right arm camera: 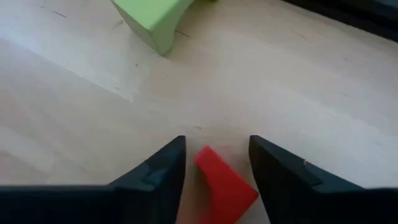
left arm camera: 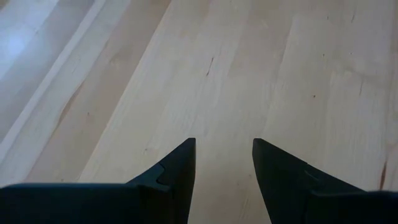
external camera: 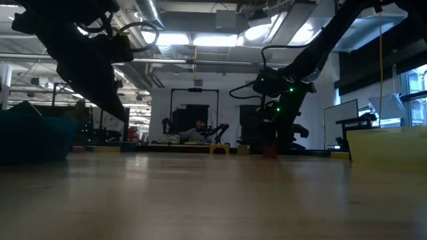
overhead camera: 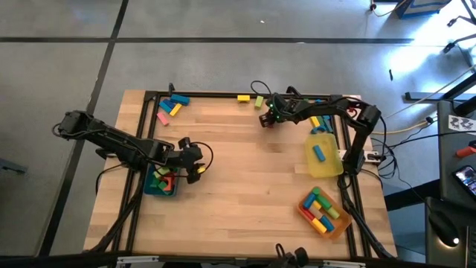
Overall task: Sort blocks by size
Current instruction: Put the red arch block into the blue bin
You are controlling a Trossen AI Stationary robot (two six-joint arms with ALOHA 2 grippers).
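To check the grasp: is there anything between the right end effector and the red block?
Nothing visible: the red block lies between the fingers of the right end effector; the green block lies apart.

One camera looks straight down on the pale wooden worktop (overhead camera: 245, 186); another skims level across its surface; both wrist cameras sit close above it.

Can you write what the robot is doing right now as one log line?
right tool: straddling small red wooden block, back of table | left tool: open, empty, beside teal tray
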